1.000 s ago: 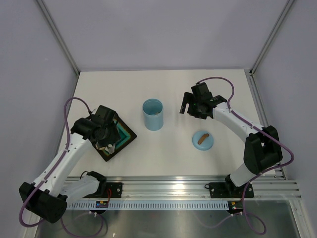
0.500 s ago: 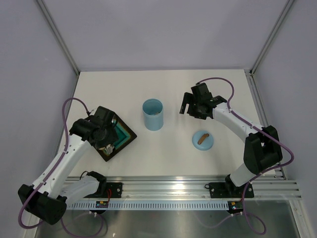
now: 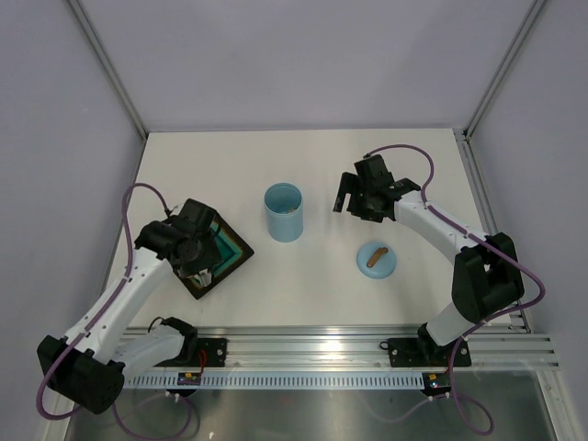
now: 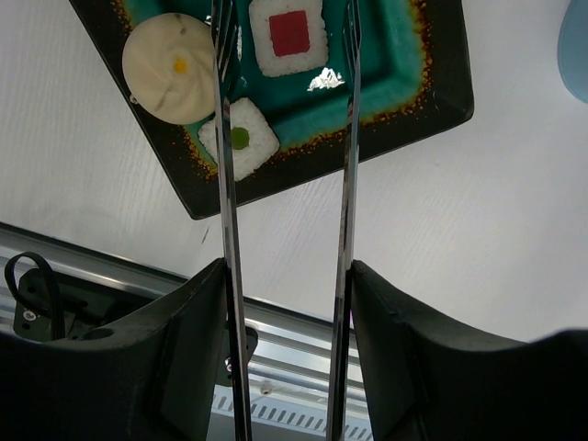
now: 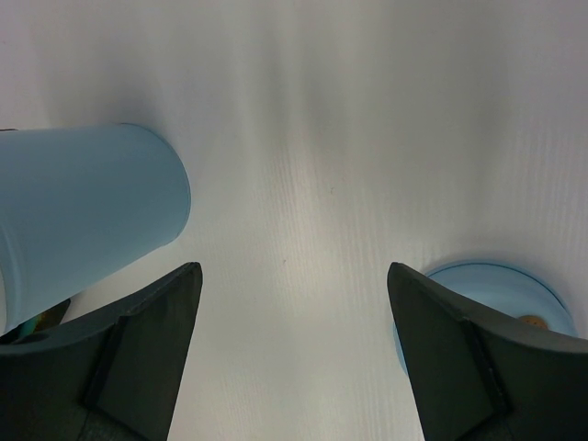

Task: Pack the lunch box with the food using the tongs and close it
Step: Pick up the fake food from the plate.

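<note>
Left pincer (image 4: pixel 288 276) is gripping the tongs (image 4: pixel 347 184). Each tong arm is lying against the inner face of one finger, so the jaws are sitting part-closed on the tool.

Tong tips are reaching out ahead of the pincer and hanging over the dark tray (image 4: pixel 294 165) with the teal inside. I can't tell whether they are touching anything.

Food ahead of the left pincer, all lying in the tray:
- The white square with red centre (image 4: pixel 288 33) is sitting between the two tong tips.
- The beige disc (image 4: pixel 170 66) is lying just outside the left tong arm.
- The white square with green centre (image 4: pixel 241 138) is lying nearer the pincer, and the left tong arm is crossing over it.

Right pincer (image 5: pixel 294 276) is standing wide with nothing between the fingers, hovering over bare desk (image 5: pixel 303 138).

The lunch box (image 5: pixel 83 220) is standing upright and uncovered on the desk, off the outer side of the finger on the left of the right wrist view, apart from it. Its lid (image 5: pixel 496 294) is lying flat on the desk off the opposite finger, with the brown handle facing up in the top view.

From the left pincer, the lunch box is sitting ahead and to the right, well apart from the tray.
</note>
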Controlling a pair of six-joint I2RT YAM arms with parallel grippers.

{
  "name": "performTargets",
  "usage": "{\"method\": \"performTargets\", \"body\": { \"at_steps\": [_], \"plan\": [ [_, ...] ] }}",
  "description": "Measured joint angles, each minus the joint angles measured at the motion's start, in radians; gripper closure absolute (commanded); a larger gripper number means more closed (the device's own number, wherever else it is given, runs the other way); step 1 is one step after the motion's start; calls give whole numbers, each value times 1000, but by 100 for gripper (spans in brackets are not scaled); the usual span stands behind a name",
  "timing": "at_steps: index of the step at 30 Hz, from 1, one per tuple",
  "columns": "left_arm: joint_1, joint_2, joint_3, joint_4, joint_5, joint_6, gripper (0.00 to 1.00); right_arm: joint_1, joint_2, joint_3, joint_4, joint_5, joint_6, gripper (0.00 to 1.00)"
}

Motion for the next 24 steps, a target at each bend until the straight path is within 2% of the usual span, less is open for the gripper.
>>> {"method": "performTargets", "body": {
  "at_steps": [5,9,13,18,24],
  "plan": [
    [0,10,-28,16,2,0,51,0,0,0,0,0,0,10],
    [0,15,-32,24,11,-2,64,0,0,-2,0,0,0,10],
    [0,15,-25,20,14,0,71,0,0,-7,0,1,1,10],
    [0,14,51,-8,23,23,74,0,-3,-8,0,1,4,10],
    [0,16,225,-33,48,98,73,0,-13,-8,0,3,3,10]
  ]
}}
